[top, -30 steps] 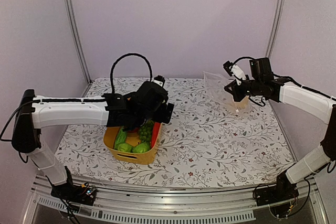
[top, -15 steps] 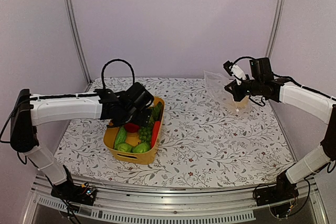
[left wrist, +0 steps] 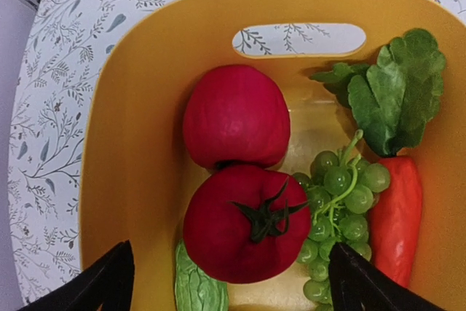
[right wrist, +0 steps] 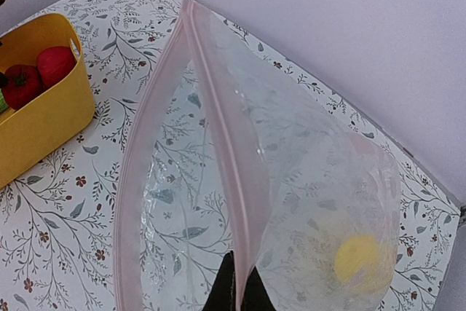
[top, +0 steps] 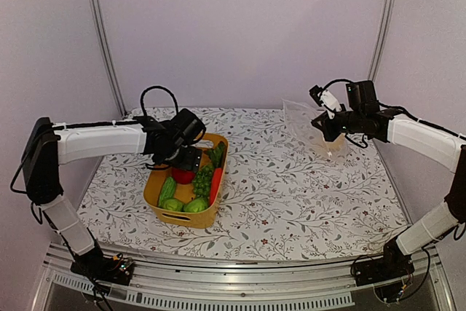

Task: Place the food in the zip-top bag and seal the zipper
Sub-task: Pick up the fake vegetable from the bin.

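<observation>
over the last second your left gripper (left wrist: 234,282) moved left above the yellow basket (left wrist: 138,143), jaws spread wide and empty over the tomato (left wrist: 244,231). your right gripper (right wrist: 237,290) stayed pinched on the zip-top bag (right wrist: 211,180) rim, with the lemon (right wrist: 360,256) inside.

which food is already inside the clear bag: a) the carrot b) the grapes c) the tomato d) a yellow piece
d: a yellow piece shows through the zip-top bag, while the tomato, carrot and grapes lie in the yellow basket.
</observation>
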Controlling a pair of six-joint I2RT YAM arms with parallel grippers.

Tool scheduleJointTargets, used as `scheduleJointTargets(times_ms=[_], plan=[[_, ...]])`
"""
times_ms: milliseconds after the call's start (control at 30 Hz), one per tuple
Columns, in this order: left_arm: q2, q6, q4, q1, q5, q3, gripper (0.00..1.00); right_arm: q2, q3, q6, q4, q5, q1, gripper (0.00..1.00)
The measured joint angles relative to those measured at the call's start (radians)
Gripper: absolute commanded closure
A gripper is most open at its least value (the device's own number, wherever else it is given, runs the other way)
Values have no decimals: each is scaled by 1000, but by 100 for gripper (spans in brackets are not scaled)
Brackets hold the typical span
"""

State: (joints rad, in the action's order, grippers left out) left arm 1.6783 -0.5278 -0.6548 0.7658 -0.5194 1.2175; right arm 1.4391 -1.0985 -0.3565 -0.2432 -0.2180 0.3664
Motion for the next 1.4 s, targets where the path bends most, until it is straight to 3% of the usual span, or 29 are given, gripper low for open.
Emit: scheduleJointTargets(times_ms=[633, 1067, 1267, 1400], plan=[[198, 31, -6, -51, 75, 84, 18, 0, 1, -7, 1, -1, 0, 100], [230, 49, -24, -58, 79, 109, 34, 0, 1, -11, 1, -1, 0, 100], [230, 50, -43, -60, 82, 118, 22, 0, 5, -15, 1, -1, 0, 100], [230, 52, -59, -60, 83, 123, 20, 0, 6, -18, 1, -1, 0, 100]])
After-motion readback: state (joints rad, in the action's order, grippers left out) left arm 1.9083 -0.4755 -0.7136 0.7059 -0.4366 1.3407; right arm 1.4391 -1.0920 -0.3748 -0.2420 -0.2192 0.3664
